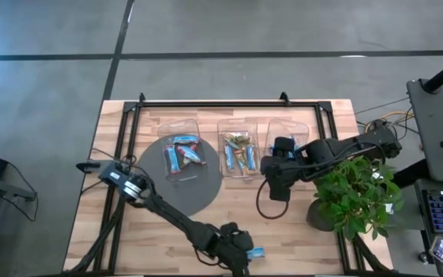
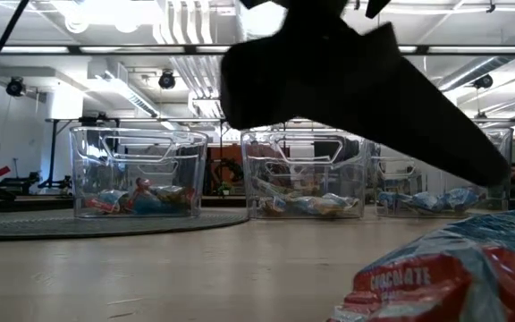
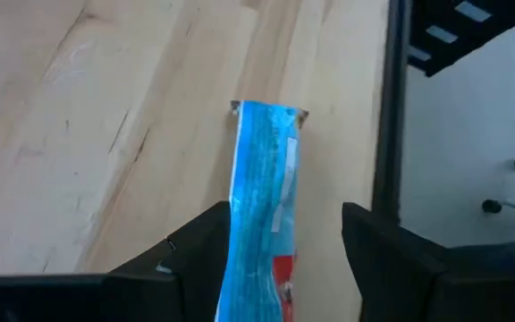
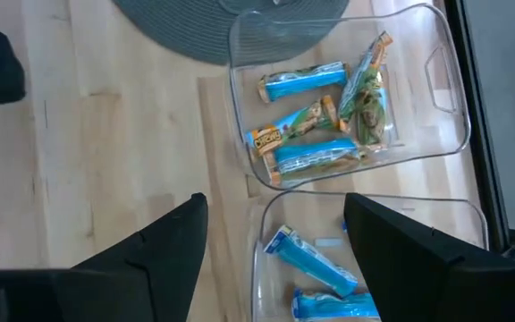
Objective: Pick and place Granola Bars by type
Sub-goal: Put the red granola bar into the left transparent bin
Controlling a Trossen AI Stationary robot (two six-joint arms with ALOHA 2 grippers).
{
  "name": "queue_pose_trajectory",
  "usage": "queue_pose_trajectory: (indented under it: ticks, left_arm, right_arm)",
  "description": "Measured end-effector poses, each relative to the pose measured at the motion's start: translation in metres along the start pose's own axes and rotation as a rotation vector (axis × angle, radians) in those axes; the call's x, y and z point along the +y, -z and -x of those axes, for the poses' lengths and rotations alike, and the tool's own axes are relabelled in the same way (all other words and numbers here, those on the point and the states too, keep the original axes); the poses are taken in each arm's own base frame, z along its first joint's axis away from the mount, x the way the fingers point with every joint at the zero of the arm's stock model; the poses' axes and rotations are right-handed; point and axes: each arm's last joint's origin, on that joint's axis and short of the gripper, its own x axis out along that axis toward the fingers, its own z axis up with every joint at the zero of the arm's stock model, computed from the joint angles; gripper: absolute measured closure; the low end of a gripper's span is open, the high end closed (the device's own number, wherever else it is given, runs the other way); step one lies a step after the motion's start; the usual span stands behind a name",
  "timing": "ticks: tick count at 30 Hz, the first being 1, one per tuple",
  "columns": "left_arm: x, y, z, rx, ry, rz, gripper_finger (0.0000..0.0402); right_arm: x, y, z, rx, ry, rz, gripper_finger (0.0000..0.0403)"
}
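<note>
A bright blue granola bar (image 3: 262, 206) with a red patch lies flat on the wooden table near its front edge (image 1: 257, 251). It shows large in the low view (image 2: 436, 277). My left gripper (image 3: 280, 224) is open, low over the bar, one finger on each side of its near end (image 1: 244, 252). My right gripper (image 4: 275, 215) is open and empty, above the gap between the middle bin (image 4: 347, 98) and the right bin (image 4: 374, 259) (image 1: 274, 185). Bars lie in all three bins.
Three clear bins stand in a row at the back: the left one (image 1: 181, 150) on a round grey mat (image 1: 198, 192), the middle one (image 1: 237, 150), and the right one (image 1: 291, 127) partly under my right arm. A potted plant (image 1: 356, 196) stands at the right.
</note>
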Motion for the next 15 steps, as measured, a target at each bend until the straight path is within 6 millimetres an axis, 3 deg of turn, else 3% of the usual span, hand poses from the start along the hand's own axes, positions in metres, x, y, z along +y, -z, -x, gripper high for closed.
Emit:
queue_pose_trajectory:
  ticks: [7,15]
  left_arm:
    - [0.0035,0.0063,-0.006,0.08,-0.104,-0.038,0.0204]
    - [0.0031,0.0067,-0.0069,0.079,-0.093,-0.019,0.0204]
  right_arm:
    - [-0.0001,0.0001,-0.0003,0.002,0.0,0.009,0.0153]
    - [0.0002,0.0009,-0.0019,0.008,0.001,0.048,0.0154]
